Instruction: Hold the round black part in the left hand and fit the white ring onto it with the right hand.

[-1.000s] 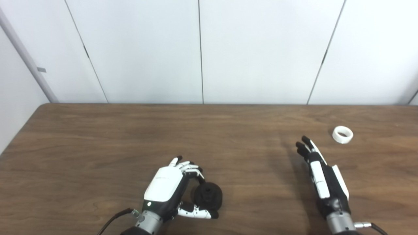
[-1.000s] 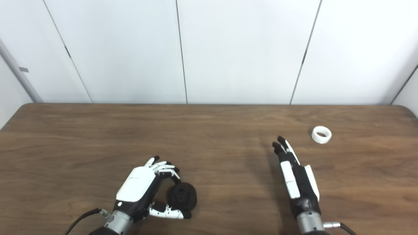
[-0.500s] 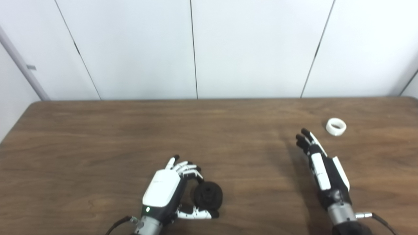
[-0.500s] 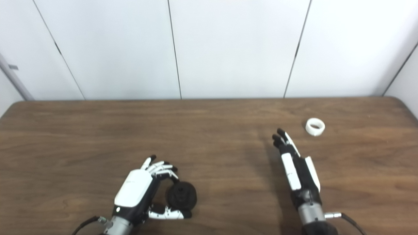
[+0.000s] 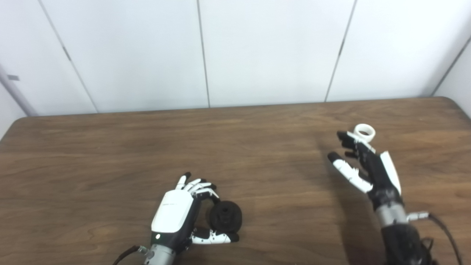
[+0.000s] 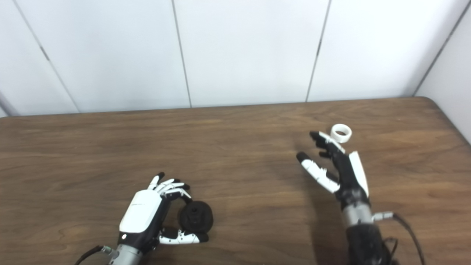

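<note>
white ring (image 5: 364,131) | flat, hole up | right hand (image 5: 364,165) beside

Dark wood-grain table (image 5: 110,154) here, white ring (image 5: 364,132) sitting near its far right corner, round black part (image 5: 226,217) by the near edge.

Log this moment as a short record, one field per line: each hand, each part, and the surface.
left robot hand: curled around the round black part, thumb beneath it
round black part: low at the table's near edge, in the left robot hand
right robot hand: open, fingers spread, holding nothing
white ring: on the table just beyond the right fingertips; contact unclear
table: brown wood
</note>
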You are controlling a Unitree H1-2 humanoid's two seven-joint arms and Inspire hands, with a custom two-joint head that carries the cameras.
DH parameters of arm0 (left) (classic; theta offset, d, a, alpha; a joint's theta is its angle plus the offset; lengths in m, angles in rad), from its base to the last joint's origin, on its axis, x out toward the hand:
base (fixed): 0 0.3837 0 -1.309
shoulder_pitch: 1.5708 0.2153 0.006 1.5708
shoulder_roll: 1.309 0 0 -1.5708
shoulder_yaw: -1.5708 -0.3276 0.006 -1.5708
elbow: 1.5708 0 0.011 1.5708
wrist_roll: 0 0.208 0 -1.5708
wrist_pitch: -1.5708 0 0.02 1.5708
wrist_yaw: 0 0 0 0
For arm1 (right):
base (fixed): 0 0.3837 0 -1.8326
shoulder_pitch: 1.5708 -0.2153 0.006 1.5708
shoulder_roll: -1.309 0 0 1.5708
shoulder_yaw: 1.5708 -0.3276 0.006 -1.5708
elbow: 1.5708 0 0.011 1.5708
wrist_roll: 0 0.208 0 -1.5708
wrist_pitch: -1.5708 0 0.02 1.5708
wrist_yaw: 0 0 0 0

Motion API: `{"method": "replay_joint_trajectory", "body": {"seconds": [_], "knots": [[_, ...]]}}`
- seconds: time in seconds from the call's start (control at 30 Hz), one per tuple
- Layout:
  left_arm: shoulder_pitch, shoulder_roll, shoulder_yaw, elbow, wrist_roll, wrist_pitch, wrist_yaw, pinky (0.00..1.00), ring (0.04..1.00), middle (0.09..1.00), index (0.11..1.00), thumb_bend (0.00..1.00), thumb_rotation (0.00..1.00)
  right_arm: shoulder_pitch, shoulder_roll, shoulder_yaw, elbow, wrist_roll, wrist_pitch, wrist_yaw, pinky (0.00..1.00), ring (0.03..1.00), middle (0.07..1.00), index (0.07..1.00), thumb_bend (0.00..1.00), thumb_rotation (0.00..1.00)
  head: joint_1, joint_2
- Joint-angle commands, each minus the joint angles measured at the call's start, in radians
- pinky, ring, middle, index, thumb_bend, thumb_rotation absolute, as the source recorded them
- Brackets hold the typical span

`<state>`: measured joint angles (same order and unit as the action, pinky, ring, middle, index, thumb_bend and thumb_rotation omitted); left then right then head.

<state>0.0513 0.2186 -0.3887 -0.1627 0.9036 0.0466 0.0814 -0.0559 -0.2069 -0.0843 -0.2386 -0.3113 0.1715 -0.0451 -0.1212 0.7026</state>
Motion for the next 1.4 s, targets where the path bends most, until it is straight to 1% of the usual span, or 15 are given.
{"method": "replay_joint_trajectory", "body": {"seconds": [0.0,0.03,0.1,0.2,0.33,0.37,0.43,0.5,0.6,0.67,0.77,0.87,1.0,1.17,1.37], "knots": [[0.018,0.012,-0.019,0.028,0.025,0.013,-0.048,0.99,0.856,0.769,0.483,0.52,0.05,-0.048,-0.04,-0.013,-0.006,-0.028,-0.018,-0.012,0.77,0.83,0.843,0.806,0.64,0.54,-0.033,-0.008],[0.017,0.014,-0.019,0.026,0.023,0.01,-0.049,0.99,0.855,0.768,0.483,0.52,0.05,-0.058,-0.057,-0.016,0.005,-0.041,-0.021,-0.015,0.81,0.849,0.853,0.815,0.64,0.54,-0.04,-0.008],[0.016,0.015,-0.02,0.025,0.023,0.008,-0.049,0.99,0.853,0.766,0.483,0.52,0.05,-0.071,-0.077,-0.019,0.018,-0.055,-0.024,-0.018,0.83,0.854,0.857,0.82,0.65,0.54,-0.053,-0.009],[0.009,0.018,-0.022,0.025,0.032,0.007,-0.05,0.98,0.849,0.761,0.483,0.52,0.05,-0.103,-0.119,-0.026,0.049,-0.088,-0.026,-0.028,0.89,0.889,0.877,0.822,0.64,0.53,-0.072,-0.014],[0.007,0.026,-0.02,0.021,0.024,0.009,-0.062,1.0,0.854,0.761,0.483,0.52,0.05,-0.161,-0.173,-0.036,0.089,-0.123,0.003,-0.02,0.9,0.915,0.903,0.831,0.65,0.5,-0.077,-0.015],[0.007,0.027,-0.02,0.018,0.023,0.011,-0.066,1.0,0.856,0.762,0.483,0.52,0.05,-0.176,-0.187,-0.036,0.1,-0.133,0.014,-0.016,0.91,0.92,0.908,0.835,0.65,0.5,-0.103,-0.015],[0.005,0.031,-0.02,0.017,0.023,0.008,-0.067,1.0,0.856,0.764,0.483,0.52,0.05,-0.204,-0.206,-0.034,0.125,-0.144,0.025,-0.015,0.91,0.923,0.909,0.832,0.65,0.47,-0.119,-0.015],[0.004,0.034,-0.019,0.019,0.021,0.003,-0.064,1.0,0.855,0.765,0.483,0.52,0.05,-0.229,-0.22,-0.031,0.164,-0.154,0.018,-0.025,0.9,0.924,0.912,0.826,0.66,0.43,-0.128,-0.016],[0.004,0.038,-0.017,0.024,0.02,-0.004,-0.057,0.99,0.852,0.763,0.482,0.52,0.05,-0.269,-0.236,-0.024,0.238,-0.168,0.004,-0.044,0.9,0.933,0.92,0.818,0.68,0.4,-0.153,-0.018],[0.004,0.04,-0.014,0.025,0.019,-0.009,-0.051,0.99,0.849,0.76,0.483,0.52,0.05,-0.301,-0.25,-0.016,0.294,-0.181,0.001,-0.052,0.94,0.949,0.926,0.815,0.7,0.39,-0.163,-0.019],[0.004,0.041,-0.008,0.021,0.018,-0.01,-0.051,0.98,0.846,0.757,0.482,0.52,0.05,-0.338,-0.272,0.007,0.354,-0.206,0.0,-0.054,0.99,0.958,0.933,0.813,0.71,0.36,-0.173,-0.021],[0.005,0.042,-0.006,0.013,0.024,-0.006,-0.057,0.98,0.845,0.752,0.482,0.52,0.05,-0.37,-0.298,0.037,0.398,-0.229,0.012,-0.038,1.0,0.967,0.945,0.803,0.73,0.32,-0.177,-0.019],[0.006,0.041,-0.006,0.008,0.024,-0.004,-0.064,0.98,0.846,0.752,0.483,0.52,0.05,-0.412,-0.331,0.083,0.452,-0.257,0.056,0.004,1.0,0.984,0.953,0.798,0.77,0.36,-0.178,-0.021],[0.01,0.041,-0.002,0.003,0.022,-0.002,-0.065,0.98,0.845,0.752,0.482,0.52,0.05,-0.453,-0.358,0.133,0.507,-0.286,0.116,0.056,1.0,1.0,0.972,0.78,0.81,0.36,-0.177,-0.017],[0.015,0.043,0.0,-0.006,0.023,-0.005,-0.066,0.97,0.842,0.751,0.482,0.52,0.05,-0.479,-0.38,0.177,0.555,-0.31,0.143,0.08,1.0,1.0,0.973,0.756,0.85,0.37,-0.177,-0.014]]}}
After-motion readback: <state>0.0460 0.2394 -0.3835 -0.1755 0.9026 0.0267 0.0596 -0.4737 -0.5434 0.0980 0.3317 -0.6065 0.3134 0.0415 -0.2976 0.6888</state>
